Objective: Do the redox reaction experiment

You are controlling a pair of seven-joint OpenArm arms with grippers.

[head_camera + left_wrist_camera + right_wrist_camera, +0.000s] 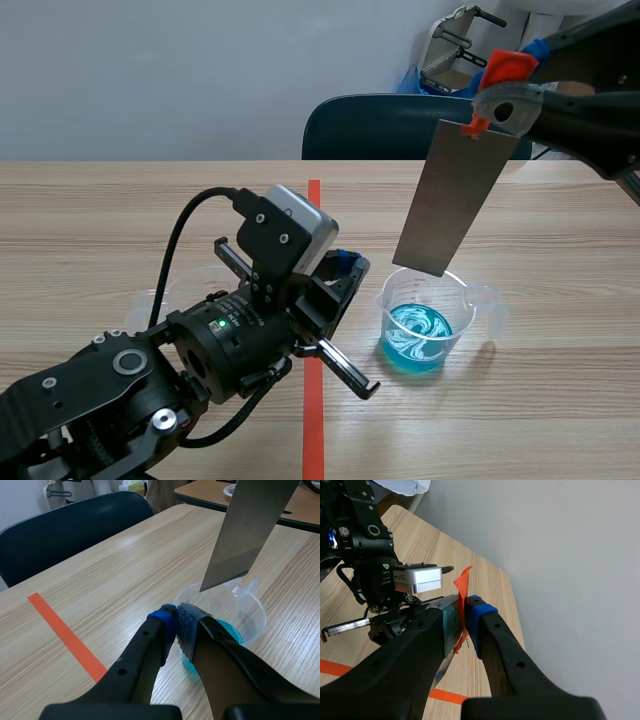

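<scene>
The right gripper (488,118) comes in from about 2 o'clock in the scene view and is pinched tight on the upper end of a flat grey metal strip (462,195), where an orange tab (505,68) is stuck to the strip. In the right wrist view the two fingers of that gripper (465,617) press the tab (462,587) and the strip's edge between them. The strip hangs tilted, its lower end just above the rim of the clear beaker (468,312), towards the beaker's 12 o'clock side and clear of the blue liquid (415,335) pooled in the bottom.

The beaker stands on the wooden table (120,210), just off the orange-red tape line (314,200) at its 3 o'clock side. The left gripper (345,268) sits at the beaker's 9 o'clock side. In the left wrist view its pads (162,622) are drawn close together at the near rim of the beaker (260,615), shut on nothing just short of the wall, with the liquid (230,630) showing just past the fingers and the strip (250,530) hanging ahead of them.

A second clear beaker (150,300) stands at 9 o'clock from the left arm, partly hidden behind it. A dark blue chair (380,125) stands at 12 o'clock beyond the table's far edge
</scene>
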